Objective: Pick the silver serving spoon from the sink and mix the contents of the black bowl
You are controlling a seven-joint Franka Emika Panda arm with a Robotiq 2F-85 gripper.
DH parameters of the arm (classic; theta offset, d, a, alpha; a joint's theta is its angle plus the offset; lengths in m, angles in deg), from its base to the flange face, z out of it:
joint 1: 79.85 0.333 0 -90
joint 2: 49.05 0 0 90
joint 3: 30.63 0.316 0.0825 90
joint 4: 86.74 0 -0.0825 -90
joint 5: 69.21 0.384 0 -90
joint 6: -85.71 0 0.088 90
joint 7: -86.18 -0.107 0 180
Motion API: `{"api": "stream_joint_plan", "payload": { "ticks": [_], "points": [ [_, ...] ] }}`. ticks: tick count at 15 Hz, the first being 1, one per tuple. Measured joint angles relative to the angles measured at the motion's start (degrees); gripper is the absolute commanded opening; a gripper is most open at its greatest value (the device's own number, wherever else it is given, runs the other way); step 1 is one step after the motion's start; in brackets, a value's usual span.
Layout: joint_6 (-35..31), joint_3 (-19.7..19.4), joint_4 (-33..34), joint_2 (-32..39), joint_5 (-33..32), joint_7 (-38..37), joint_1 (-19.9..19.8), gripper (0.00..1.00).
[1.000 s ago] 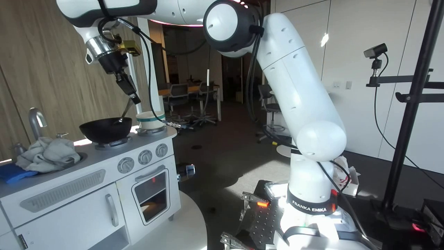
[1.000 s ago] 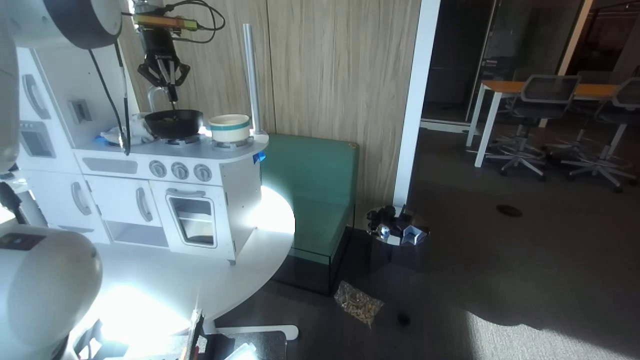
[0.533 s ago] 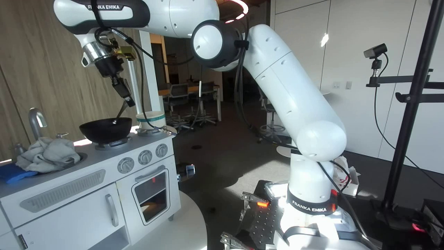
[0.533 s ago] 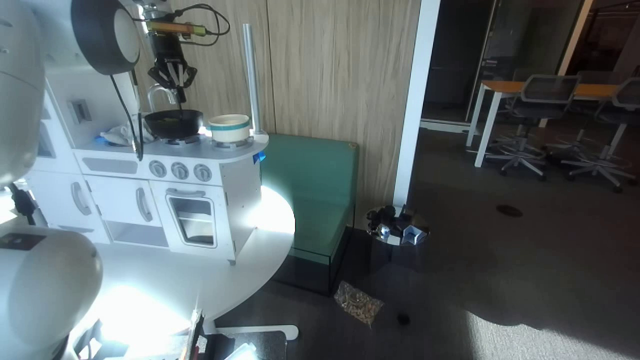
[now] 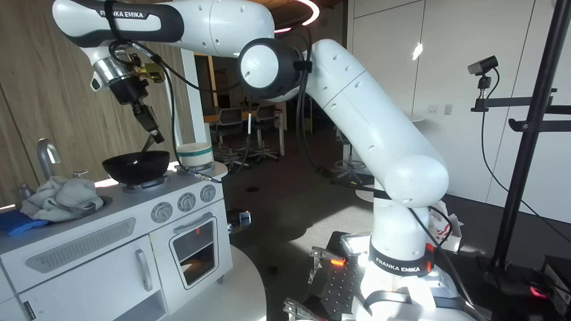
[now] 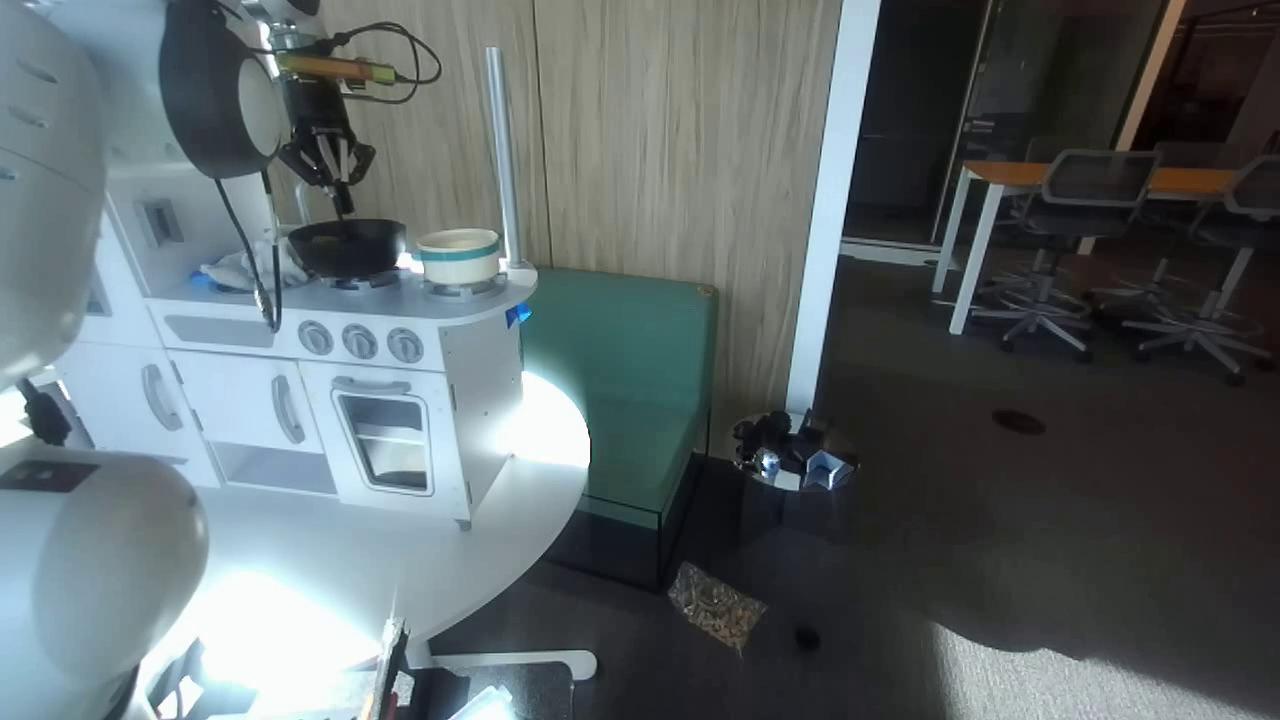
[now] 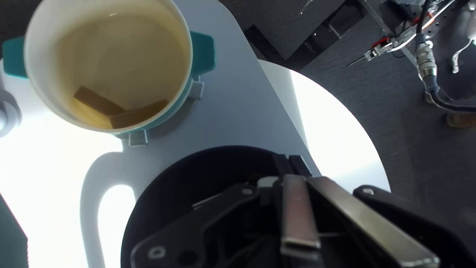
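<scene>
The black bowl (image 5: pixel 136 170) sits on the toy stove's burner, and it also shows in the other exterior view (image 6: pixel 352 252) and the wrist view (image 7: pixel 208 167). My gripper (image 5: pixel 156 135) is above the bowl's rim, pointing down at a slant. It is shut on the upper end of the silver serving spoon (image 5: pixel 147 143), which tilts down into the bowl. The spoon's lower end is hidden inside the bowl. In the wrist view my gripper's fingertips (image 7: pixel 292 163) are close together, and the spoon cannot be made out there. The bowl's contents are too dark to tell.
A cream pot with a teal band (image 5: pixel 195 154) stands on the burner beside the bowl; brown pieces lie inside it in the wrist view (image 7: pixel 122 111). A grey cloth (image 5: pixel 62 198) lies in the sink near a curved silver tap (image 5: pixel 46 156). A cable (image 5: pixel 174 120) hangs near the pot.
My gripper has come down closer to the bowl with the spoon. In the exterior views it has shifted sideways over the bowl, swinging the spoon's lower end. The bowl and pot have not moved.
</scene>
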State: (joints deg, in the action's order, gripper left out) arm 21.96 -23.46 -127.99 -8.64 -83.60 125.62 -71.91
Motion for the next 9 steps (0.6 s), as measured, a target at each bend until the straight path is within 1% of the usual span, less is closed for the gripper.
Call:
{"api": "stream_joint_plan", "payload": {
  "ticks": [5, 9],
  "points": [
    [6.39, 0.93, 1.81, -0.24, 0.39, -1.22, 2.37, 0.01],
    [8.79, -0.05, 2.72, -0.28, 0.00, -3.42, 2.16, 0.01]
  ]
}}
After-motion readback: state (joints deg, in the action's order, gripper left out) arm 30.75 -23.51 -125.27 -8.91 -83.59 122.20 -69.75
